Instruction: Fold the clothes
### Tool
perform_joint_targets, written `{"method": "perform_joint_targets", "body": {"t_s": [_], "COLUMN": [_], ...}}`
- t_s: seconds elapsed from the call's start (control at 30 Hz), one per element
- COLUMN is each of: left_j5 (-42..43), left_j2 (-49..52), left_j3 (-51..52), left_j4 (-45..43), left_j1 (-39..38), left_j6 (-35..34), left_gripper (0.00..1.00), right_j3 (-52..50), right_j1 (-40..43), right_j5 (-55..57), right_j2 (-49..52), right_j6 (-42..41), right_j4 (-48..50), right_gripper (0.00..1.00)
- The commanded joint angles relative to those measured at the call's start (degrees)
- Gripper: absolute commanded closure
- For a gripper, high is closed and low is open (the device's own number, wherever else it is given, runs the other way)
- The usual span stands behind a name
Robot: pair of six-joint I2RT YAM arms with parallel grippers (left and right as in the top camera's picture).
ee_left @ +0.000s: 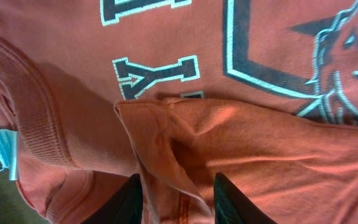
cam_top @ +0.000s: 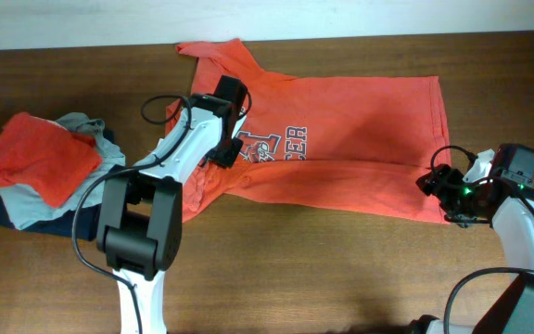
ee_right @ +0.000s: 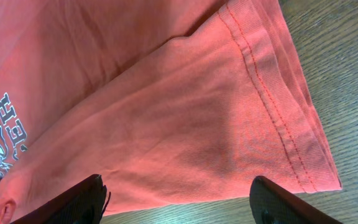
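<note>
The orange-red T-shirt (cam_top: 360,139) lies chest-up and mostly spread out on the wooden tabletop (cam_top: 341,269). Its collar is toward my left arm and its hem (ee_right: 278,106) toward my right.

My left jaws are part open around a bunched fold of sleeve fabric, over the chest lettering (cam_top: 281,144). The white neck tag (ee_left: 2,146) shows just beside it. My right jaws stand wide apart, holding nothing, poised over the hem corner.

I judge the fold is at an early stage. One long edge looks turned in over the body and the sleeve is partly drawn in, but the far edge and the crosswise folds are left.

A heap of smaller garments (cam_top: 40,172) sits well apart to the left. I cannot tell whether they are folded.
</note>
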State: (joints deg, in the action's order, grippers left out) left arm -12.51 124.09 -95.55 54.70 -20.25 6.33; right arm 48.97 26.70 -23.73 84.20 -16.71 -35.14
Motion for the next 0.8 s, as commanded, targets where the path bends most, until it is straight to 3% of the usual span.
{"method": "perform_joint_targets", "body": {"t_s": [0.0,0.13,0.2,0.4,0.57,0.77], "left_j5": [-1.7,-1.7,-3.0,-5.9,-4.3,2.5], "left_j2": [0.8,1.0,0.8,-0.8,-2.5,-2.2], "left_j3": [0.2,0.3,-0.1,-7.6,-16.8,-17.0], "left_j4": [0.0,0.2,0.9,7.4,9.0,5.2], "left_j1": [-0.3,-0.3,-0.3,-0.3,-1.1,-1.6], "left_j6": [-0.8,-0.7,-0.7,-0.1,6.4,15.1], "left_gripper": [0.62,0.68,0.98,1.0,1.0,1.0], "right_j3": [0.9,0.9,0.9,0.9,0.9,0.9], "right_j1": [0.0,0.0,0.0,0.0,0.0,0.0], "right_j5": [-0.7,-0.7,-0.7,-0.7,-0.7,-0.7], "right_j2": [0.2,0.2,0.2,0.2,0.2,0.2], "right_j6": [-0.2,-0.2,-0.2,-0.2,-0.2,-0.2], "right_j4": [0.0,-0.1,-0.1,0.0,0.0,0.0], "right_gripper": [0.21,0.21,0.21,0.21,0.21,0.21]}}
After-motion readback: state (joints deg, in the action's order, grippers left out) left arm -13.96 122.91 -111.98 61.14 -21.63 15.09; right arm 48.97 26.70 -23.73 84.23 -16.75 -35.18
